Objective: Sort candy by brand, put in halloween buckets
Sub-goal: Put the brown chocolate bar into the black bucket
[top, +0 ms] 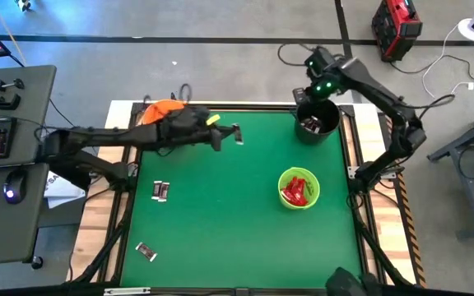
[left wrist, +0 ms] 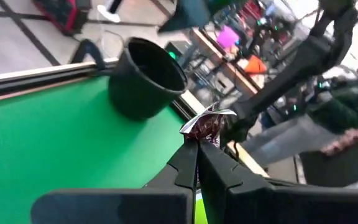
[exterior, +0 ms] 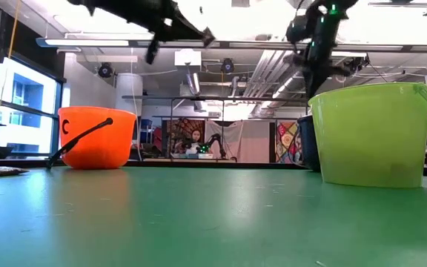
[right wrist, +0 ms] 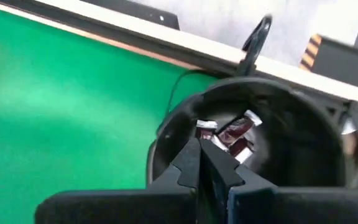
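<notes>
While the left gripper (left wrist: pixel 197 142) pinches a dark brown silver-ended wrapped candy (left wrist: pixel 207 124) above the green table (top: pixel 220 214), the right gripper (right wrist: pixel 199 149) hangs closed and empty over the black plastic bucket (top: pixel 317 122). Red candies fill the lime green bucket (top: pixel 299 188); the orange bucket (exterior: pixel 97 137) sits far-left.

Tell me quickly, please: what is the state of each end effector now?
Left end effector: closed, holding a dark-wrapped candy above the table.
Right end effector: closed, holding nothing visible, over the black bucket.
</notes>
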`<state>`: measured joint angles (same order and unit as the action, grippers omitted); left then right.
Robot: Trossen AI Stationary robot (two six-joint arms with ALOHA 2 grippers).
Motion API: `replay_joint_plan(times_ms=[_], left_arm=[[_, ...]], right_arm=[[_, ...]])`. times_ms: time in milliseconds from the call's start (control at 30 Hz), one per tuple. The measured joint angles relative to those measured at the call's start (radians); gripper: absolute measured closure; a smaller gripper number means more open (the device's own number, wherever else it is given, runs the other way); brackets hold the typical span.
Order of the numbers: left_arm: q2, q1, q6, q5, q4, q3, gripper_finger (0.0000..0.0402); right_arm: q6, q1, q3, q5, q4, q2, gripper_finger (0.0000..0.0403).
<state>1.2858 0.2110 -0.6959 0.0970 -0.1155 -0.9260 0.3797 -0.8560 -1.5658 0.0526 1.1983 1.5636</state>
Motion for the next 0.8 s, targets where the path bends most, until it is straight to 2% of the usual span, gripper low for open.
replay_joint_plan(times_ms=[100,167,333,500,800], left_arm=[[0.127,0.016,0.049,-0.074,0.002,-0.105,0.0401],[0.227,0.021,0.103,-0.124,-0.001,-0.209,0.0401],[0.467,0.025,0.232,-0.174,0.034,-0.499,0.0401],[0.692,0.027,0.355,-0.159,0.05,-0.768,0.0401],[1.032,0.062,0.471,-0.051,0.026,-1.143,0.0401]], right_arm=[[-0.012,0.01,-0.11,0.009,0.06,-0.014,0.0403],[-0.013,0.019,-0.177,0.01,0.072,-0.038,0.0403],[0.011,0.05,-0.325,0.0,0.099,-0.114,0.0403],[0.071,0.077,-0.386,0.01,0.114,-0.207,0.0403],[0.177,0.131,-0.383,0.138,0.191,-0.294,0.0403]])
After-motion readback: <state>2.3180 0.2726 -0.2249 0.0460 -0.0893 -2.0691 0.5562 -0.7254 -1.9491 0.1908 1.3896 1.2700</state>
